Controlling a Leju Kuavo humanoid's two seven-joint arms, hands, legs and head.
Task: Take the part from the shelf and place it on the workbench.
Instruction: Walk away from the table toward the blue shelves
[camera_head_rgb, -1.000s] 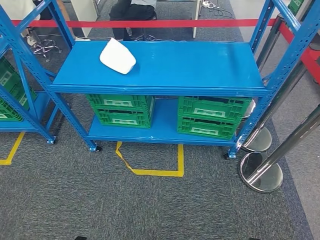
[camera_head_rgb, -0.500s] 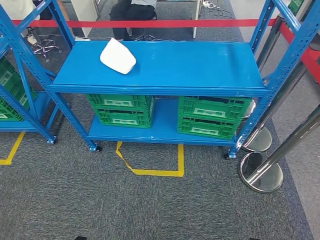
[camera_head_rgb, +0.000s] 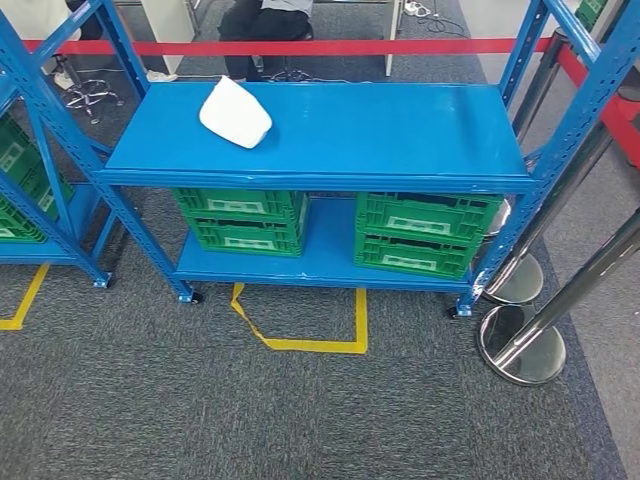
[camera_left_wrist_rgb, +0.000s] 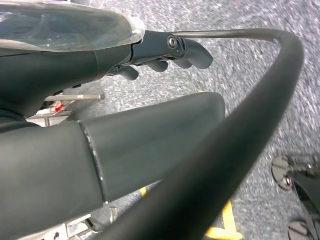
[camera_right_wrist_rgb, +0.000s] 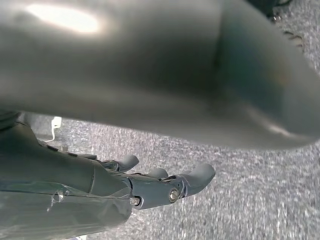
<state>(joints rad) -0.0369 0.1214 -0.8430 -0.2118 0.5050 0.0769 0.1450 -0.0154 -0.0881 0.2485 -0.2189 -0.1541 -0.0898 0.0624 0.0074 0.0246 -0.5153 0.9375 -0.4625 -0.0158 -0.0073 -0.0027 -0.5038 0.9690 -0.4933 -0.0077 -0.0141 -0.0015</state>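
Note:
A white rounded part (camera_head_rgb: 235, 112) lies on the top board of the blue shelf (camera_head_rgb: 340, 140), toward its left rear. My left hand (camera_left_wrist_rgb: 166, 50) hangs over the grey carpet with its fingers stretched out and nothing in them. Over the carpet too, my right hand (camera_right_wrist_rgb: 166, 182) holds nothing, its fingers straight and apart. Both hands are far from the part.
Green crates (camera_head_rgb: 245, 220) (camera_head_rgb: 423, 233) sit on the lower board. Chrome stanchion bases (camera_head_rgb: 522, 343) stand at the right with a red barrier tape (camera_head_rgb: 302, 46) behind the shelf. Yellow floor tape (camera_head_rgb: 317, 343) marks the carpet in front. A seated person (camera_head_rgb: 268, 20) is beyond the tape.

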